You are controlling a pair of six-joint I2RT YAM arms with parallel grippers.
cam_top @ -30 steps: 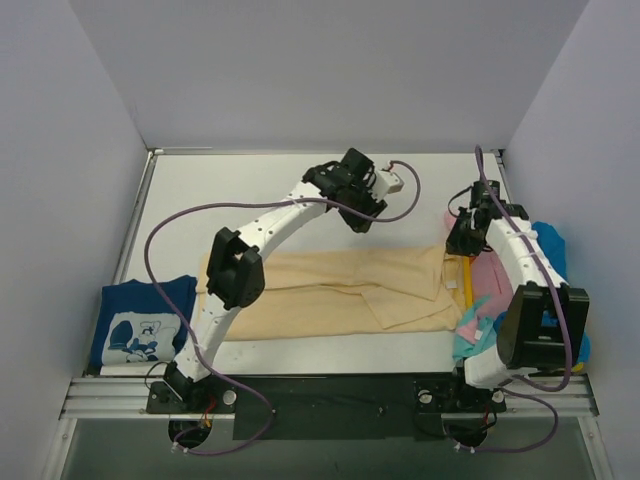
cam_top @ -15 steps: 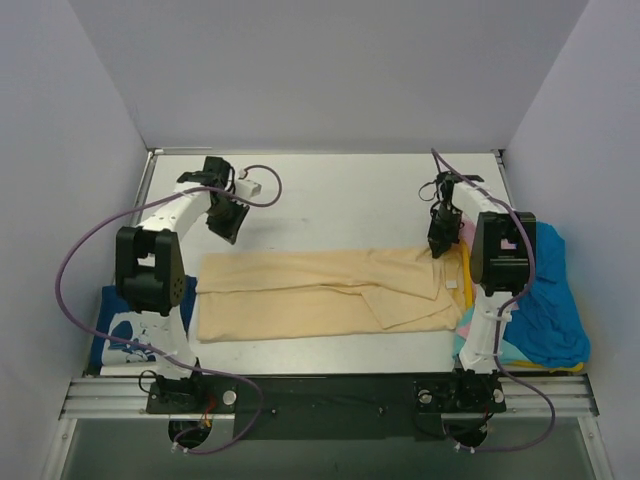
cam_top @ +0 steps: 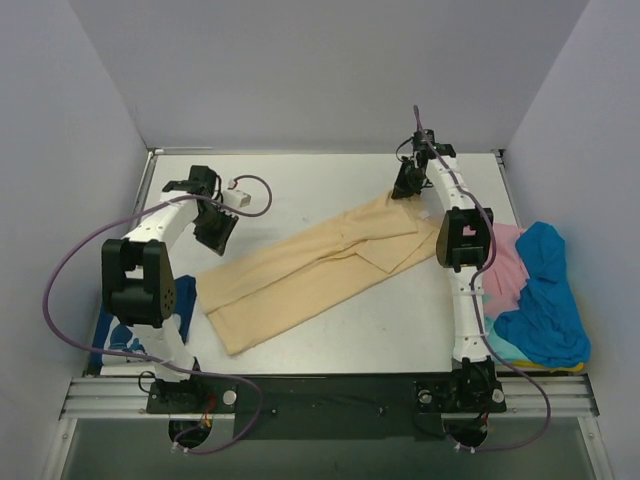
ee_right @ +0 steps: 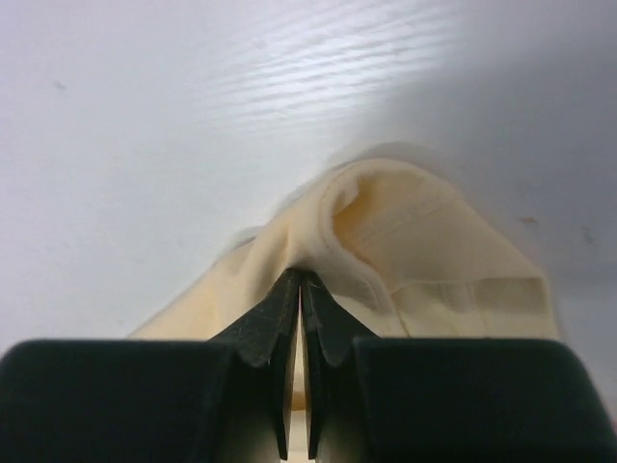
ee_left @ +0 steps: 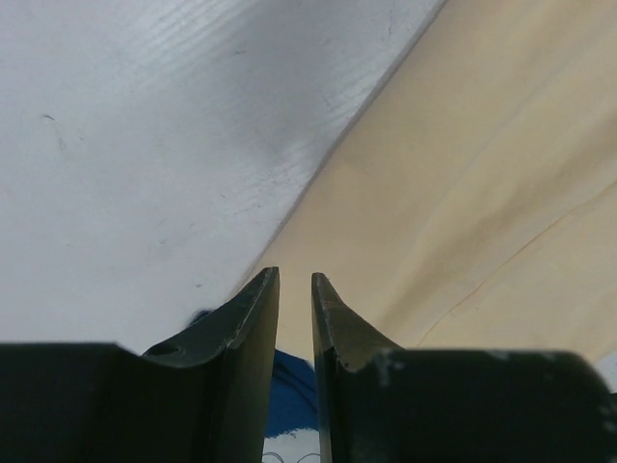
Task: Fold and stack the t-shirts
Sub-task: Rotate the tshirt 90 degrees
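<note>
The tan t-shirt lies folded in a long strip, slanting from the near left to the far right. My right gripper is shut on its far right corner, and in the right wrist view the tan cloth bunches over the tips. My left gripper hovers by the strip's left end, its jaws nearly together and empty, with tan cloth beside it. The navy printed t-shirt lies at the near left, partly behind the left arm. Pink, bright blue and teal t-shirts are heaped at the right.
The white table is walled on three sides. A metal rail runs along the near edge, carrying both arm bases. Purple cables loop off each arm. The heap of shirts fills the table's right edge.
My right gripper pulled the tan shirt's right corner toward the back, swinging the strip from level to slanted. My left arm swung from the table's middle to the far left.
</note>
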